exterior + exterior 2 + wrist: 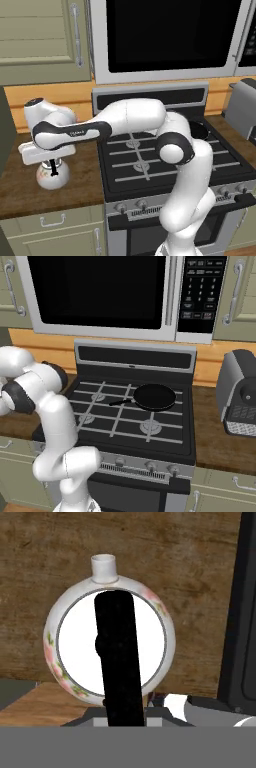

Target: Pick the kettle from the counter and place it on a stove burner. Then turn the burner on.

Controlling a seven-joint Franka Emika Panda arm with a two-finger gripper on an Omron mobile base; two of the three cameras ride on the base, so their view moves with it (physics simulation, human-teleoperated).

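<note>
So the kettle (52, 176) is sitting on the bench (20, 187) just left of the stove (165, 165), close to the front edge, upright, with its thin black handle (54, 168) sticking straight up. The arm reaches over from the right and the gripper (54, 164) hangs right above the kettle, pointing down onto that handle.

In the hand view you're looking straight down on the kettle (110, 643): round white body, pink floral bits around the rim, short spout (104, 568) pointing to the top of the picture, and the black handle (118, 657) running down the middle as a thick dark bar. The fingertips themselves are mostly lost at the bottom of that view, so I can't see the pads clearly, but the jaws look drawn in tight around the handle, pinching it. The kettle looks like it's still down on the wood, though I can't tell for sure.

From the right base view, the cooktop has a black frying pan (154, 396) on the back right burner, handle pointing left. The front right stove burner (150, 427) is bare under its grate. There's a row of knobs (146, 466) along the stove front, a microwave (105, 293) above, and a coffee machine on the bench to the right.
</note>
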